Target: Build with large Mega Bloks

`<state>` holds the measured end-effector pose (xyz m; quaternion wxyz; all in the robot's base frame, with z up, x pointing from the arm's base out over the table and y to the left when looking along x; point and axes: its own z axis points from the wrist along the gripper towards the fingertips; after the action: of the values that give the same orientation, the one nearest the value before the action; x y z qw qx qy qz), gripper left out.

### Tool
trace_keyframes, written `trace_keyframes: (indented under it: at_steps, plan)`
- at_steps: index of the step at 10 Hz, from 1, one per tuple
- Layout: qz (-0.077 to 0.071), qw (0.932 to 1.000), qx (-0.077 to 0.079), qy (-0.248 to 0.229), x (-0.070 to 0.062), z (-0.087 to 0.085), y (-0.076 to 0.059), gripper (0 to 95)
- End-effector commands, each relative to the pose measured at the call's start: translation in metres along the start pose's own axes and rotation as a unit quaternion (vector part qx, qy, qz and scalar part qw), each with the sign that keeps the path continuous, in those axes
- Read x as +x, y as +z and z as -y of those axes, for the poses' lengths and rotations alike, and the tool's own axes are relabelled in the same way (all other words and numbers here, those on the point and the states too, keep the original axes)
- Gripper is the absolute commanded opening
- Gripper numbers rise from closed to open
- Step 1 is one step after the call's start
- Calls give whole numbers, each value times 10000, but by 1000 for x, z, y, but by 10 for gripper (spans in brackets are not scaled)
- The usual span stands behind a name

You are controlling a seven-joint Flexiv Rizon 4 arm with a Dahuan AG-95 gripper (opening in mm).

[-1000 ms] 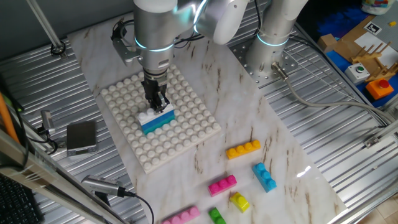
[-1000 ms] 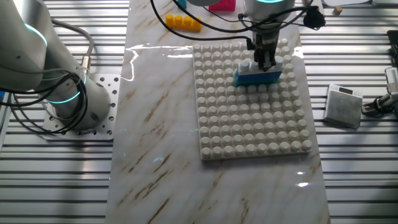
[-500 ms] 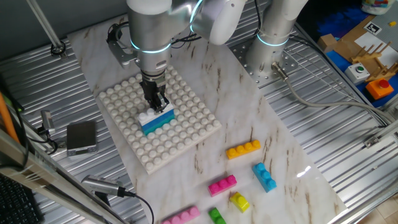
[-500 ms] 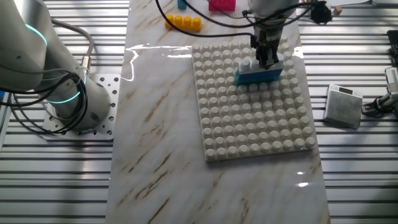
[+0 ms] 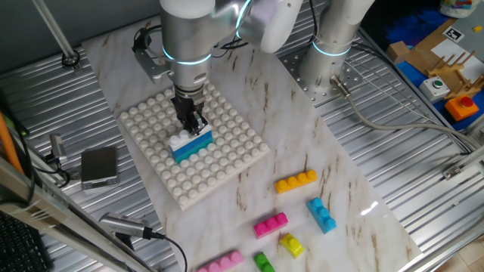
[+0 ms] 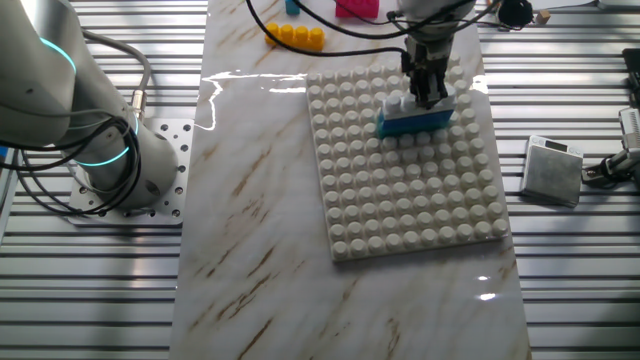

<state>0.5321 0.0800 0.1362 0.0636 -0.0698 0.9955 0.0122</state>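
Note:
A short stack of large Mega Bloks stands on the white studded baseplate [image 5: 219,170] [image 6: 400,200]: a white brick [image 5: 180,139] [image 6: 397,103] on top, blue and teal below. My gripper [image 5: 191,127] [image 6: 430,92] points straight down onto this stack, its fingers close together at the white brick, apparently clamping it. Loose bricks lie on the marble at the front right: orange [image 5: 296,181] [image 6: 294,37], blue [image 5: 321,214], magenta [image 5: 271,224] [image 6: 357,8], yellow [image 5: 291,244], green [image 5: 263,262] and pink [image 5: 219,262].
A small grey box [image 5: 99,166] [image 6: 553,170] with cables lies off the marble beside the baseplate. A second arm's base [image 5: 325,68] [image 6: 110,160] stands bolted at the far side. Ribbed metal surrounds the marble sheet, and boxes sit at the far right [image 5: 439,60].
The baseplate with the stack has slid a little across the marble. My gripper has stayed on the stack and shifted slightly with it.

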Motion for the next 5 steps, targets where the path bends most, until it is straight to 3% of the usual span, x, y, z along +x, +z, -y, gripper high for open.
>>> trace_keyframes:
  at_steps: [1,2,3,5]
  plan:
    - [18,10000,-9,30,1,0,-2,190]
    - [32,10000,-28,30,1,0,-2,380]
    - [36,10000,-35,26,1,0,-2,380]
    - [64,9999,-89,-27,2,2,-3,760]
